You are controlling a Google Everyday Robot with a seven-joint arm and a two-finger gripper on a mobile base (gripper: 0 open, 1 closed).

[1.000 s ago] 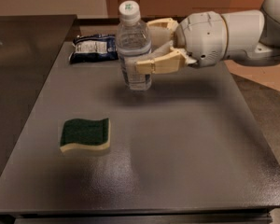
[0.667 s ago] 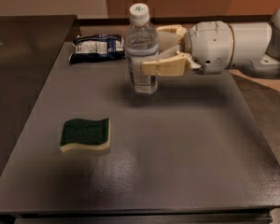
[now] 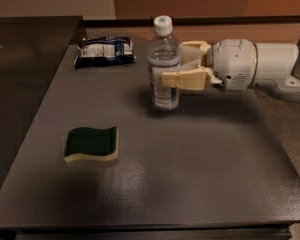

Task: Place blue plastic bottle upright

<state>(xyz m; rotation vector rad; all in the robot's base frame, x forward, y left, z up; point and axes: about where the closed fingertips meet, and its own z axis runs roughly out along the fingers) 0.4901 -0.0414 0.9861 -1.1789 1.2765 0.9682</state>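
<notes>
1. The bottle point(image 3: 160, 54) is held upright just above the table point(image 3: 190, 164), in the far half, a little right of the middle
2. Its white cap point(image 3: 162, 24) is on top and screwed on; the body is clear plastic
3. A label point(image 3: 161, 91) wraps the lower body, pale blue and white; the print on it cannot be read
4. The gripper point(image 3: 176, 61) reaches in from the right at the height of the bottle's middle and is clenched on the bottle
5. The near finger point(image 3: 187, 79), cream coloured, lies across the bottle's front right side, touching it; the far finger point(image 3: 195, 46) passes behind the bottle, with its tip hidden by the plastic
6. The arm point(image 3: 255, 66) is a white cylinder running level from the right edge of the view to the gripper
7. The bottle's base is still a little above the table surface, with a dark shadow just beside it
8. A packet point(image 3: 105, 50), dark blue and crinkled with white print, lies flat near the far left corner, well apart from the bottle; its writing is too small to read
9. A sponge point(image 3: 91, 144), green on top with a yellow layer under it, lies flat on the left side of the table, nearer the camera, apart from both bottle and packet
</notes>
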